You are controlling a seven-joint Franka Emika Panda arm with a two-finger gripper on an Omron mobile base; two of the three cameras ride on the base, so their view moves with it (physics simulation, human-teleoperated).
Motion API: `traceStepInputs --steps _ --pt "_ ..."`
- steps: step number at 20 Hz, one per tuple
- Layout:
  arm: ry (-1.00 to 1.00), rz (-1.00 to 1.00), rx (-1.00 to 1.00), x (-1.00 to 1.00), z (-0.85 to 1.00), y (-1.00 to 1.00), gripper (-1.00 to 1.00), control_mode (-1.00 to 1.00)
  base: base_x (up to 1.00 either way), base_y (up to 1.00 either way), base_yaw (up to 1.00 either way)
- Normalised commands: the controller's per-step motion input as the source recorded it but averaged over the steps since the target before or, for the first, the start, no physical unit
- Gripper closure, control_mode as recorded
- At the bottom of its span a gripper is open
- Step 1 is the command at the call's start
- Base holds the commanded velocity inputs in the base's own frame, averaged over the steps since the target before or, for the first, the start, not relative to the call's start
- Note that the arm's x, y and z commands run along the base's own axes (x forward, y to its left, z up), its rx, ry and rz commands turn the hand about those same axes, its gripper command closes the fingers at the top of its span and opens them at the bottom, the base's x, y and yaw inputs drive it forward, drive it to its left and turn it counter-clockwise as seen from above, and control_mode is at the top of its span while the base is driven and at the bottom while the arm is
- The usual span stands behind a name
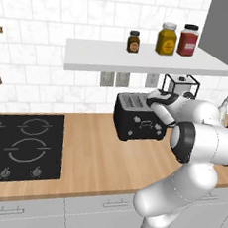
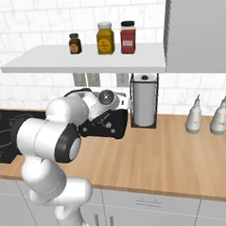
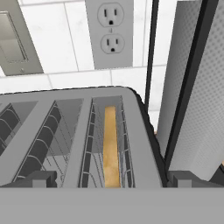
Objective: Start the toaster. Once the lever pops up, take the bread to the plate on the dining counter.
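The open hand (image 1: 154, 101) hovers over the toaster (image 1: 135, 119); the bread (image 3: 111, 146) sits in its slot. Judging by that, carrying it to the plate is not yet done

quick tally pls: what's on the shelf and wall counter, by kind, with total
Jars on the shelf: 3 (small brown, yellow, red)
Toaster: 1
Bread slice in a toaster slot: 1
Paper towel roll in a black holder: 1
Pale grey bottles: 2 ()
Total: 8
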Motion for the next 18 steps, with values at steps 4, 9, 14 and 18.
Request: traceStepInputs --steps 4,9,14,18 --pt "0.0 0.0 0.0 0.0 0.0 0.0 -1.0 -1.0 0.0 0.0 0.0" --pt "0.0 0.0 0.0 0.0 0.0 0.0 -1.0 -1.0 0.0 0.0 0.0" --pt "0.0 0.0 0.0 0.0 0.0 0.0 -1.0 -1.0 0.0 0.0 0.0" --pt "0.0 0.0 0.0 0.0 0.0 0.0 -1.0 -1.0 0.0 0.0 0.0"
